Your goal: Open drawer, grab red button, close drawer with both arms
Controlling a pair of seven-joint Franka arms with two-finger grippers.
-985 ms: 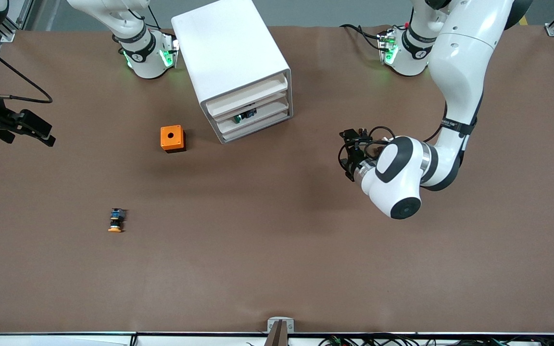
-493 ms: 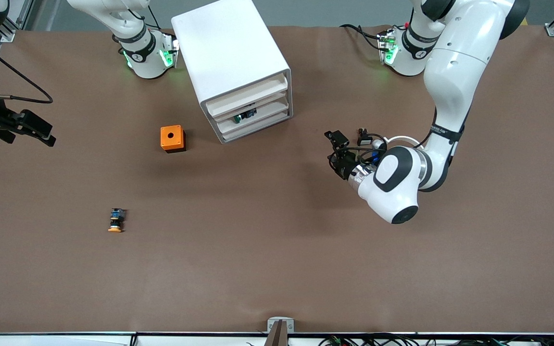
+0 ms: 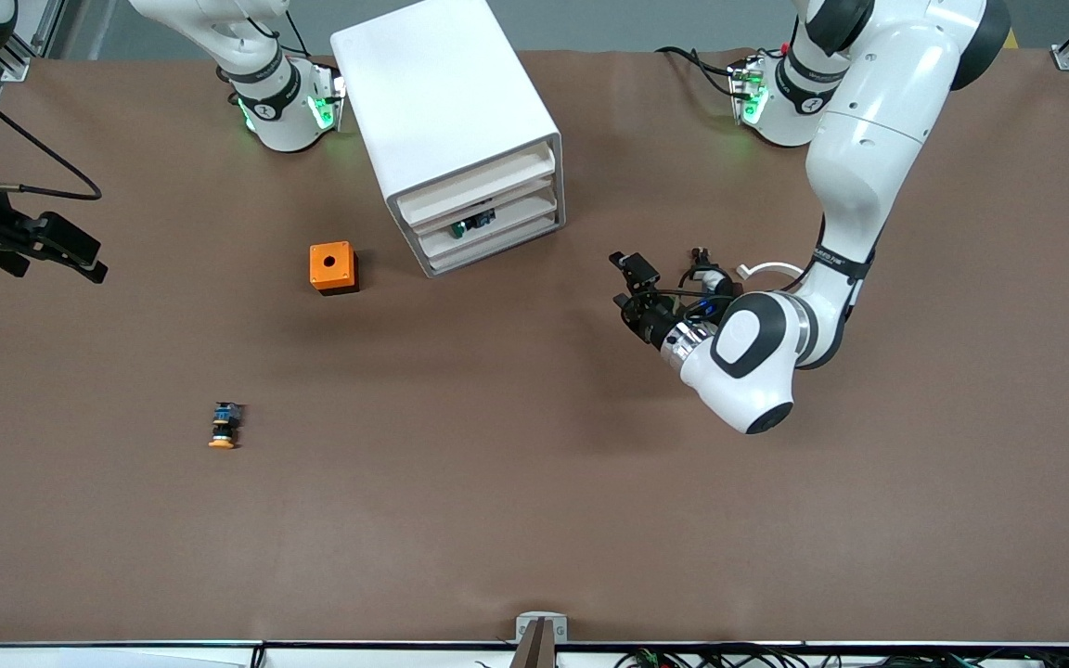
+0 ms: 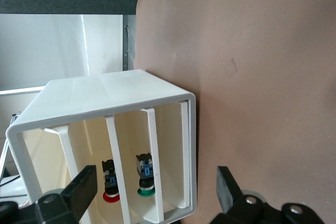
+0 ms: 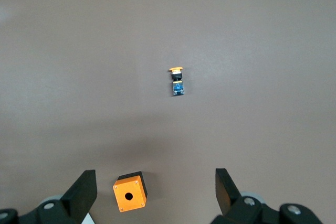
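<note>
The left gripper (image 3: 625,281) hangs near the cabinet (image 3: 446,121) with fingers (image 4: 79,192) spread; the red button (image 4: 109,182) sits in the drawer (image 3: 479,186) between them; it could grab the green one (image 4: 145,178); the right gripper (image 3: 66,249) waits, fingers wide

Even overhead light, bright, sharp focus. Soft shadow on worktop (image 3: 534,520) beneath left gripper (image 3: 625,281). Green base LEDs glow. Cabinet (image 4: 113,145) interior slightly washed out.
</note>
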